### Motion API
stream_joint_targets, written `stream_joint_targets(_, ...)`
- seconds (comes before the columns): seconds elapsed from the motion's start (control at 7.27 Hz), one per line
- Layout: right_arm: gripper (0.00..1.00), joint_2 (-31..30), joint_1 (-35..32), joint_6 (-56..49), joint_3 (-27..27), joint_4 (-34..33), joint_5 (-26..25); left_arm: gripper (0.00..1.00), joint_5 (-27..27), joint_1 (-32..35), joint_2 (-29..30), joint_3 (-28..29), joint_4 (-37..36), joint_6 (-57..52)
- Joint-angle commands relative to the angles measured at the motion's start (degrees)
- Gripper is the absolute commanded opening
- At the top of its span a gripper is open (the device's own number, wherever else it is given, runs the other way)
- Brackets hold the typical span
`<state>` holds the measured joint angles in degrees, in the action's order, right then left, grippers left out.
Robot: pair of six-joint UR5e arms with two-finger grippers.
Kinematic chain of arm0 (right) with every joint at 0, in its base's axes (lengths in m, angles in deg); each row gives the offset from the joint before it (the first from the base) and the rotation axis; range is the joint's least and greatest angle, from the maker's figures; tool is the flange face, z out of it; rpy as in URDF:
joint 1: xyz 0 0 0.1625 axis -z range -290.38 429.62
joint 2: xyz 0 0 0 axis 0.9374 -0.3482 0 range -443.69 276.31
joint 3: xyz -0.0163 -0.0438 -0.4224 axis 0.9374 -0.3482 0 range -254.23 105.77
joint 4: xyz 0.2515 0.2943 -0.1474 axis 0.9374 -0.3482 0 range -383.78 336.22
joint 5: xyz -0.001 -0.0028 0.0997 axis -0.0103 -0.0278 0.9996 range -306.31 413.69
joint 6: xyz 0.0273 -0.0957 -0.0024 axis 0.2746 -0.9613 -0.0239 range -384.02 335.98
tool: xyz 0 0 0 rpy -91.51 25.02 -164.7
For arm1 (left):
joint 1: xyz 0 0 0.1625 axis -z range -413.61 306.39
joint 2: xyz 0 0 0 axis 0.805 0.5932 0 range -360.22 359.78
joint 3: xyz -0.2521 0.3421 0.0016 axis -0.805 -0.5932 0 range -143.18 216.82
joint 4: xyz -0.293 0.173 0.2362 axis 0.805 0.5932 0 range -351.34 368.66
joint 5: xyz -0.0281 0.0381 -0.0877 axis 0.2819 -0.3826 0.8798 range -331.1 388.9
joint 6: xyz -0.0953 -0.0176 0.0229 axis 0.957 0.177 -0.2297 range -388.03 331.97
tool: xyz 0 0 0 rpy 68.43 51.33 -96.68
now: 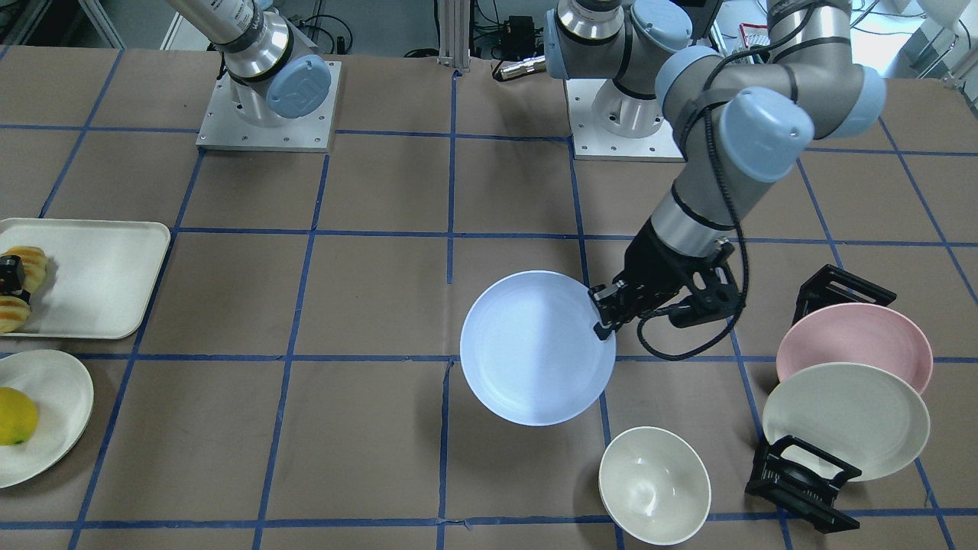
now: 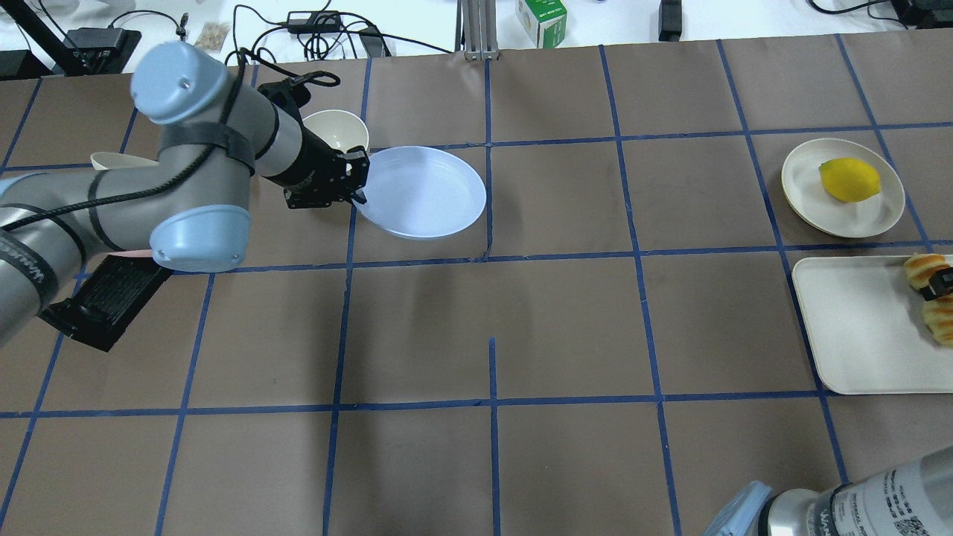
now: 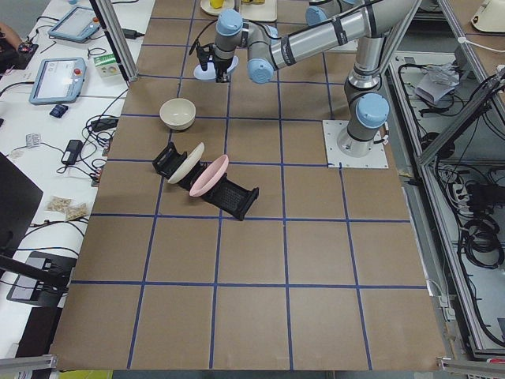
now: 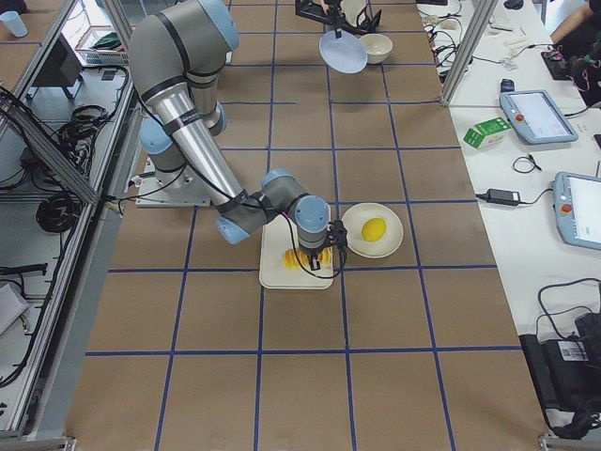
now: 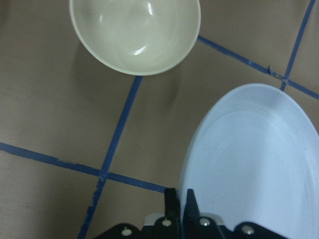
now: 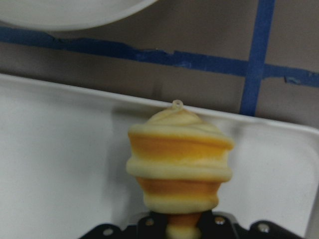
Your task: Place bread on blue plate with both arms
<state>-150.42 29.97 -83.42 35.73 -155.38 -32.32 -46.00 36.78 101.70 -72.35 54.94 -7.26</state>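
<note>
My left gripper (image 1: 603, 315) is shut on the rim of the blue plate (image 1: 535, 347) and holds it tilted above the table's middle. The left wrist view shows the fingers (image 5: 172, 199) pinching the plate's edge (image 5: 249, 164). It also shows in the overhead view (image 2: 424, 192). The bread (image 6: 179, 159), with orange and pale ridges, is at the cream tray (image 1: 99, 275) at the table's end. My right gripper (image 2: 939, 281) is closing across the loaf's middle (image 2: 923, 266). I cannot tell whether the loaf is lifted off the tray.
A cream bowl (image 1: 654, 485) stands close to the blue plate. A pink plate (image 1: 856, 344) and a cream plate (image 1: 844, 416) lean in a black rack (image 1: 802, 485). A yellow lemon (image 1: 15, 416) lies on a small cream plate (image 1: 61, 397) beside the tray.
</note>
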Motion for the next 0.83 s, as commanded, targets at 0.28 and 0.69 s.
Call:
stream_joint_targets(0.28, 0.0, -5.59, -0.85, 0.86, 0.08, 2.48, -0.11, 0.0, 5.82, 4.79, 6.52, -2.01, -6.38, 0.93)
stream_joint_targets(0.69, 0.0, -8.58, -3.31, 1.83, 0.08, 6.43, -0.38, 0.0, 5.82, 7.16, 10.04, -2.01, -7.43, 1.02)
